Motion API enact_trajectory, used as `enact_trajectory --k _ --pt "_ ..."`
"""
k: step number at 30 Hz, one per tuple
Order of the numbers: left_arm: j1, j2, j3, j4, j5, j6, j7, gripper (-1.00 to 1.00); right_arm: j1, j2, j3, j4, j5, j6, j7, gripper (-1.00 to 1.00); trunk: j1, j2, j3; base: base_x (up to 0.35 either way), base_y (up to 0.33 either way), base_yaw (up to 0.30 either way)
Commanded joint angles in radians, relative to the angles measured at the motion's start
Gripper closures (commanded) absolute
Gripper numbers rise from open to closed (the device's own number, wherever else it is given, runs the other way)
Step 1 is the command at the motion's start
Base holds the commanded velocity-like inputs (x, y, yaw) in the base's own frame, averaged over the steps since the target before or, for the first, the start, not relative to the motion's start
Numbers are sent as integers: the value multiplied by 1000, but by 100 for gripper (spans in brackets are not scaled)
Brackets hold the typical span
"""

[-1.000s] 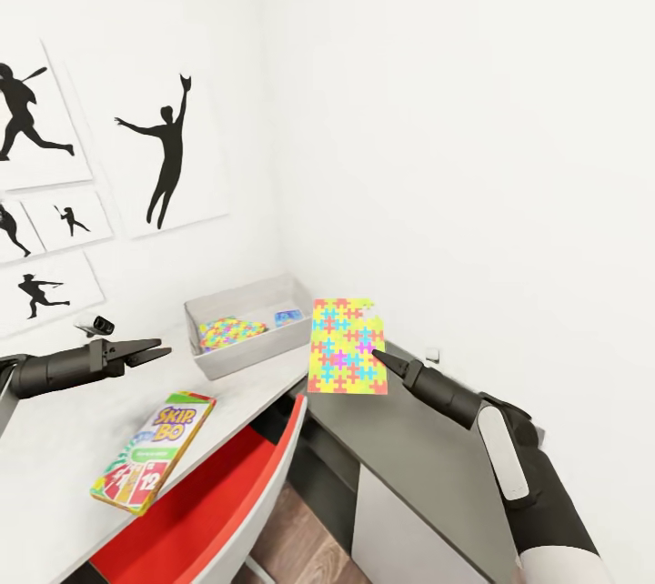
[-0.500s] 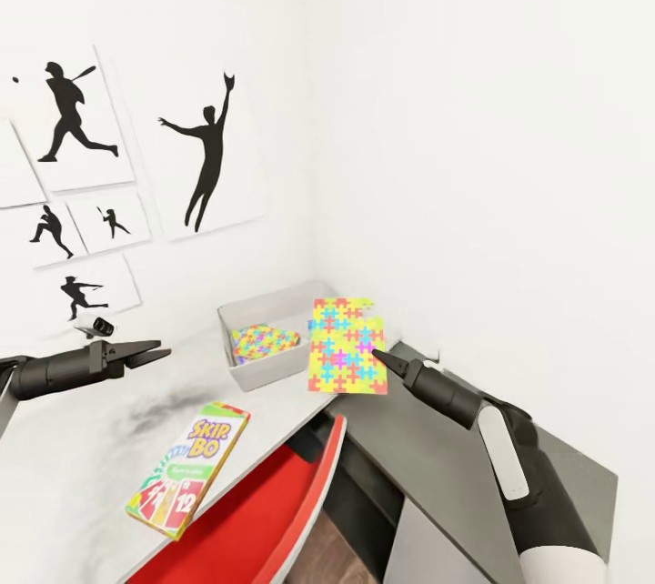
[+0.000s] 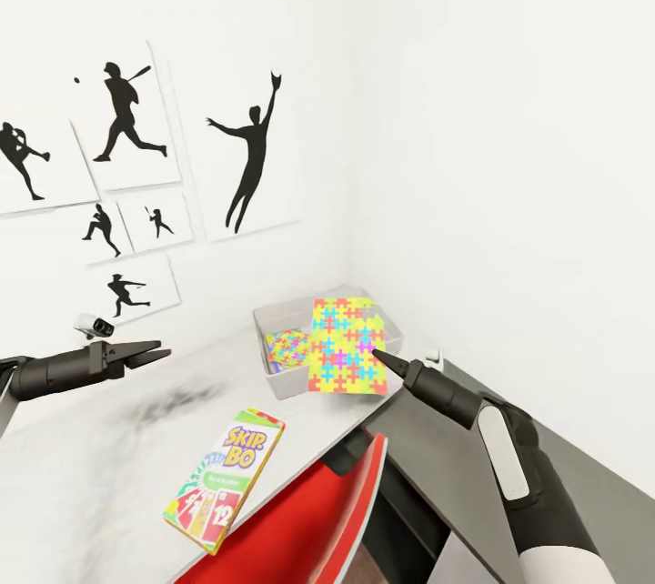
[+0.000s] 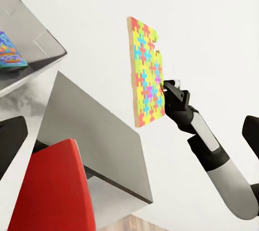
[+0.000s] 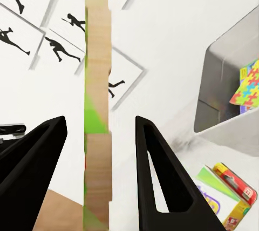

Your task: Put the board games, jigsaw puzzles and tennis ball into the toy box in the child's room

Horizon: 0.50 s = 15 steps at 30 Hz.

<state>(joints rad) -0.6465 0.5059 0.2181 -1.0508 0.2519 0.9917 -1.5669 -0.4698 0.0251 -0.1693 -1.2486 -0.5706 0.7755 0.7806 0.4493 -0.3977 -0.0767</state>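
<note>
Corner desk point(image 3: 109, 466), toy box point(image 3: 273, 325) against wall.
Right claw point(image 3: 375, 353) clenches jigsaw puzzle point(image 3: 344, 346) upright before the box; left claw point(image 3: 155, 351) released. I judge the thin edge grip could slip.

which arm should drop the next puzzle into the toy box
Right. The right gripper already holds a jigsaw puzzle upright just in front of the toy box. The left gripper hangs empty over the table, farther from the box.
</note>
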Motion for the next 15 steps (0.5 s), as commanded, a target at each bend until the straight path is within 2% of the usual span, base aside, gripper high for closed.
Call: enact_trajectory --k 1,4,11,15 --pt "-1 0 0 0 0 9 -4 -100 -1 1 -2 0 0 5 3 100 1 -2 -2 3 13 8" --pt "-1 0 0 0 0 7 -4 -100 -1 1 -2 -1 0 4 3 100 1 -2 -2 18 5 95" --pt "1 0 0 0 0 3 -4 -100 -1 1 -2 -2 0 4 3 100 1 -2 0 100 1 231" --pt "1 0 0 0 0 1 -4 -100 -1 1 -2 -2 0 4 3 100 1 -2 0 154 0 60"
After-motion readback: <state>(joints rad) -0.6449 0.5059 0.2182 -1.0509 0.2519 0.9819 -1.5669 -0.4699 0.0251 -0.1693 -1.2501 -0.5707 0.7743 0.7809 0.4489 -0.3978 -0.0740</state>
